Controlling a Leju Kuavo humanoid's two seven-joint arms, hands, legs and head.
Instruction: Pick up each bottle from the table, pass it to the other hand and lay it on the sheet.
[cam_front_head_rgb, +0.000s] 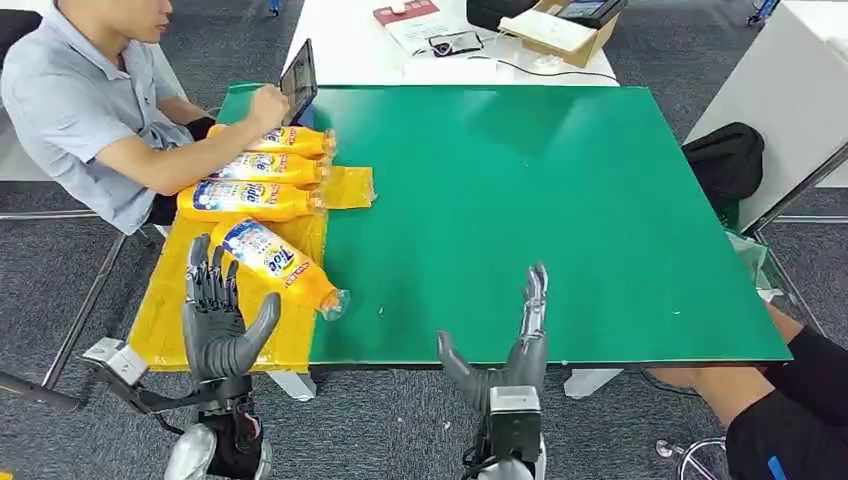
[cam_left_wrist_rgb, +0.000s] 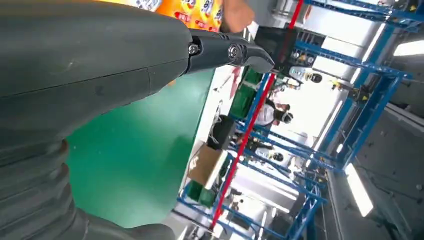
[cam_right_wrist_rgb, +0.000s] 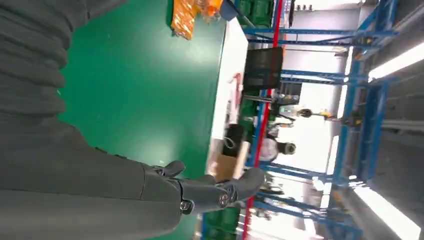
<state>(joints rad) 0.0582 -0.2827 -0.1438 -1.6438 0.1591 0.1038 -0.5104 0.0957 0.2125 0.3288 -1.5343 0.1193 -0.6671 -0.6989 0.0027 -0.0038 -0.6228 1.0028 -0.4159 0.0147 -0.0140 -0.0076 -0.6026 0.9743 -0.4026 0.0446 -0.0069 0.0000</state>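
Four yellow bottles with blue-and-white labels lie on their sides on the yellow sheet at the table's left edge. Three lie side by side, caps right. The nearest bottle lies slanted, its cap end over the green mat.

The floor is grey carpet. A white table adjoins the far edge of the green-topped surface. Blue metal shelving racks line the hall. Long ceiling light strips provide bright illumination.
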